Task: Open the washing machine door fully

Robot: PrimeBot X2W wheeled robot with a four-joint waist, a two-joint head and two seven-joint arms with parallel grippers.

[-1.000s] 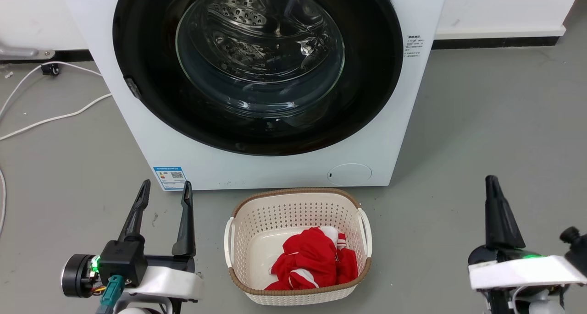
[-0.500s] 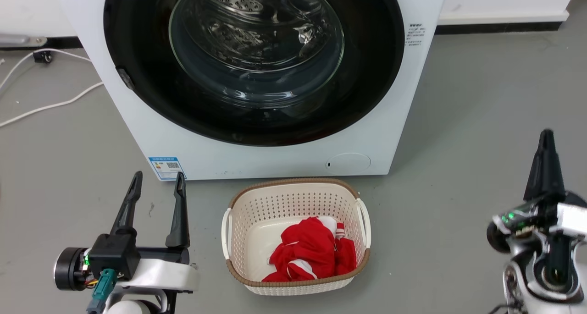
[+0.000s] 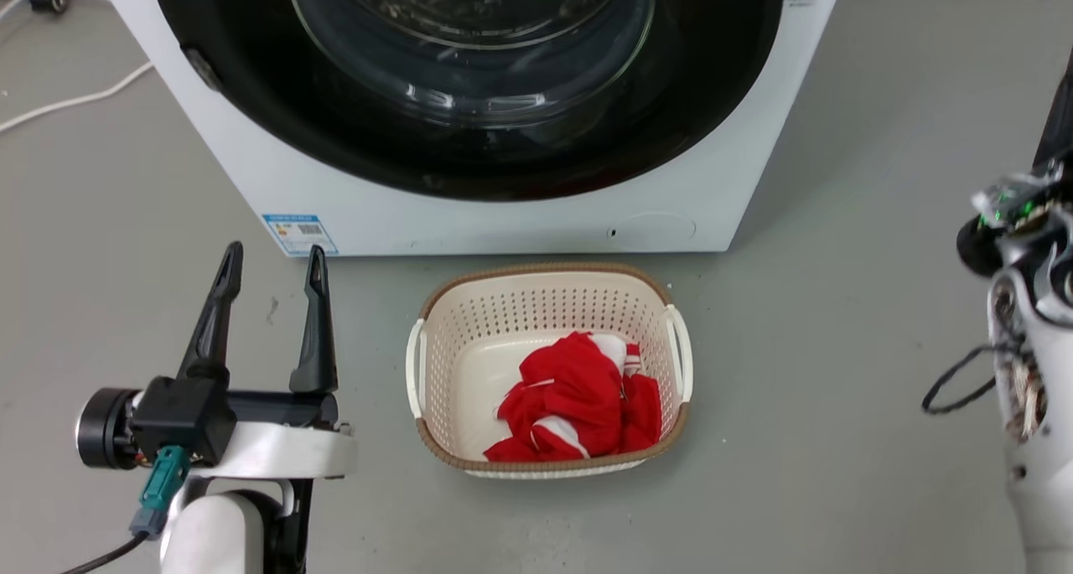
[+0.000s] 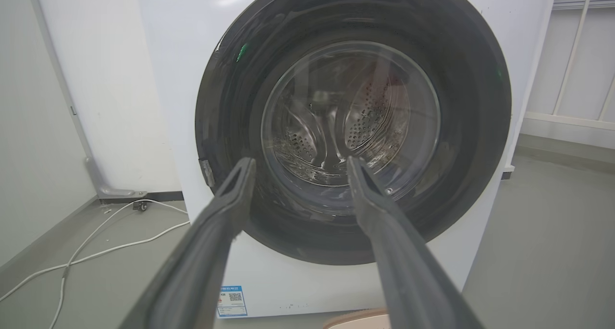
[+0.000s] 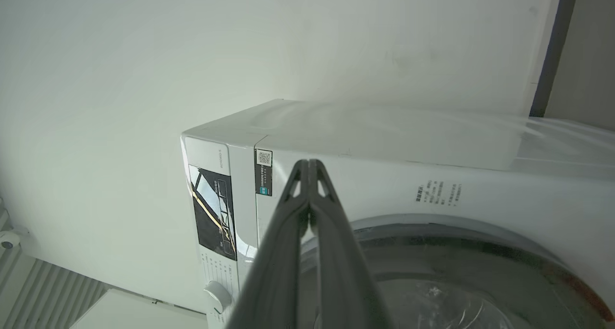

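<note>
The washing machine door [image 3: 469, 80] fills the upper middle of the head view. Its glossy black ring around a clear bulging glass bowl lies flat against the white front of the washing machine [image 3: 511, 222], so it looks closed. In the left wrist view the door [image 4: 353, 122] takes up the centre and right of the frame, and the perforated steel drum shows through the glass. A small grey catch [image 4: 207, 173] sits on the ring's left edge. In the right wrist view a slice of the door [image 5: 456, 281] curves along the lower right, to the right of the machine's dark control panel [image 5: 214, 213] and a round knob [image 5: 217, 295].

The left claw [image 3: 274, 250] is at the lower left of the head view. Its two fingers are spread apart, gripping nothing, and point up the frame toward the machine's lower corner with its blue label [image 3: 298, 233]. The claw is clear of the door. The right claw [image 5: 307, 162] has its fingers pressed together with nothing between them. Its pale arm [image 3: 1027, 323] stands at the right edge of the head view.

Just below the machine in that view, a cream perforated basket [image 3: 549, 302] stands on the grey floor [image 3: 838, 348] and holds a crumpled red and white cloth [image 3: 578, 398]. A white cable [image 3: 75, 98] trails across the upper left.
</note>
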